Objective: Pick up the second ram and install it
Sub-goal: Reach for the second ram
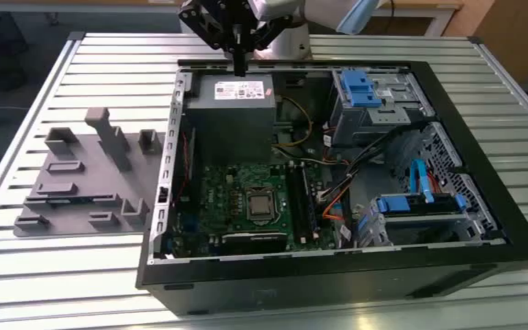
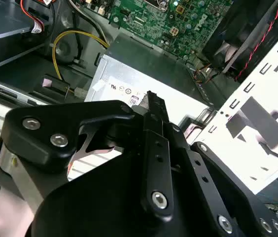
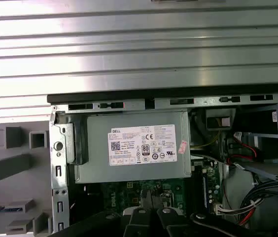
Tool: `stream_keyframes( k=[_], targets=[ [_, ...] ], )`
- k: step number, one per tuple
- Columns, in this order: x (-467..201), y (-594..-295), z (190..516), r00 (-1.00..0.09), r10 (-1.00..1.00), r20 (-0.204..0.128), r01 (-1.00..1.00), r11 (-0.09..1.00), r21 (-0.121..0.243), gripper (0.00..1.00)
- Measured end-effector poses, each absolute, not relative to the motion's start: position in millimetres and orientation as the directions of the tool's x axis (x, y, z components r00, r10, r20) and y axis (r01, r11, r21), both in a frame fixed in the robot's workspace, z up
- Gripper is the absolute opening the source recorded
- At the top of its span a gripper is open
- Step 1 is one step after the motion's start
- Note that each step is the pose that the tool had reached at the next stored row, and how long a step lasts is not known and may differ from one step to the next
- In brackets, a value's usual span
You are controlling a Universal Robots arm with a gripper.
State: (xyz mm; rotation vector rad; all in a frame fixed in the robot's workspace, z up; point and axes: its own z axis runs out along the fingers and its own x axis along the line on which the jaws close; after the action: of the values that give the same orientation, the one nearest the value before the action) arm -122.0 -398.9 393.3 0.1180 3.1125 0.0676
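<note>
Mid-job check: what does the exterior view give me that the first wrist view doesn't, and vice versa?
Exterior view: the whole open case, its blue drive cages, the processor socket, and the full grey tray with a thin bluish strip in one holder, perhaps the second ram. First wrist view: a straight-down look at the slotted metal rim behind the power supply and a red cable near it. Shared: the power supply with its white label, the green motherboard, part of the tray, and the gripper hanging above the supply.
</note>
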Motion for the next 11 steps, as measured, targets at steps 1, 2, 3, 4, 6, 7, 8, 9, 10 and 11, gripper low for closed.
stream_keyframes(
  k=[1, 2, 3, 4, 6, 7, 8, 9, 10, 11],
  targets=[
    [-122.0, -398.9, 393.3, -0.997, 0.076, -0.024, 0.075, 0.996, 0.044, 0.11],
    [-122.3, -398.9, 393.3, -0.997, 0.076, -0.024, 0.075, 0.996, 0.044, 0.11],
    [-122.7, -398.9, 393.3, -0.997, 0.076, -0.024, 0.075, 0.996, 0.044, 0.11],
    [-122.8, -398.9, 393.3, -0.997, 0.076, -0.024, 0.075, 0.996, 0.044, 0.11],
    [-123.0, -398.9, 393.3, -0.997, 0.076, -0.024, 0.075, 0.996, 0.044, 0.11],
    [-123.2, -398.9, 393.3, -0.997, 0.076, -0.024, 0.075, 0.996, 0.044, 0.11],
    [-123.2, -398.9, 393.3, -0.997, 0.076, -0.024, 0.075, 0.996, 0.044, 0.11],
    [-124.8, -398.9, 393.3, -0.997, 0.076, -0.024, 0.075, 0.996, 0.044, 0.11],
    [-127.0, -398.9, 393.3, -0.997, 0.076, -0.024, 0.075, 0.996, 0.044, 0.11],
    [-127.2, -398.9, 393.3, -0.997, 0.076, -0.024, 0.075, 0.996, 0.044, 0.11]
  ],
)
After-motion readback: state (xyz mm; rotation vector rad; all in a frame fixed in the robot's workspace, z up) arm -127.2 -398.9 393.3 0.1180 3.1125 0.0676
